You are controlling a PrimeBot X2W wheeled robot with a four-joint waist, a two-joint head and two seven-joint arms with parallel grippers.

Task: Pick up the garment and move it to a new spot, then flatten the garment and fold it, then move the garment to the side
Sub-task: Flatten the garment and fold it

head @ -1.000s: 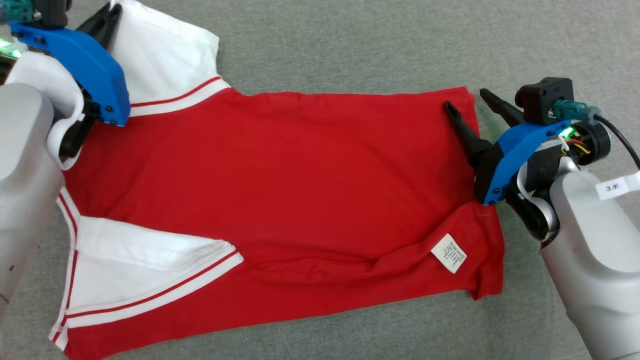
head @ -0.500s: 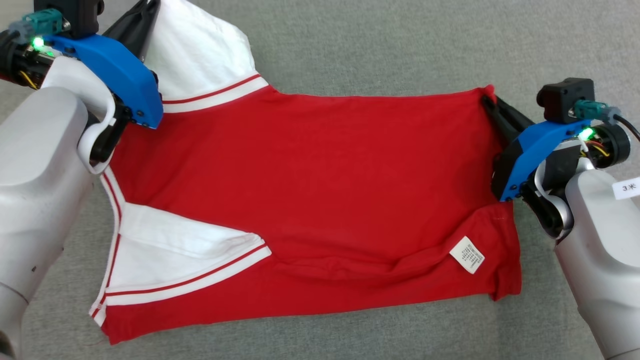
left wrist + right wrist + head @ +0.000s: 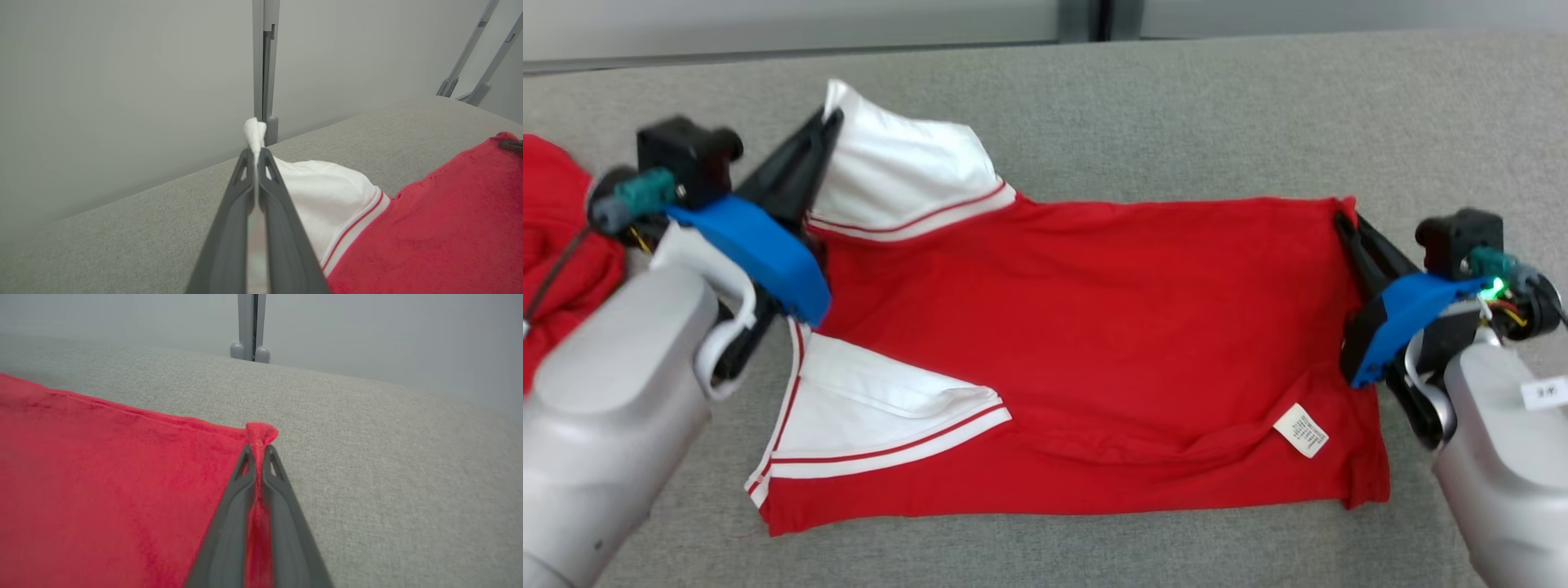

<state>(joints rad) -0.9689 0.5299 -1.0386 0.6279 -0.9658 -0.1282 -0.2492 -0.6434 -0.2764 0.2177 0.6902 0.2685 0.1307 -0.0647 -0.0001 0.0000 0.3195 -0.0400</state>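
So the red short-sleeved shirt with white, red-striped sleeves (image 3: 1094, 327) is lying mostly flat on the grey fabric-covered surface (image 3: 1176, 106), long axis running side to side across the head view, sleeve end toward the robot's left and hem end with the small white care label (image 3: 1301, 430) toward its right. The left gripper (image 3: 829, 122) is pinched tight on the tip of the far white sleeve (image 3: 907, 188), and the right gripper (image 3: 1339, 220) is clamped the same way on the far hem corner. There's also a bunched-up red cloth (image 3: 556, 220) off at the left edge.
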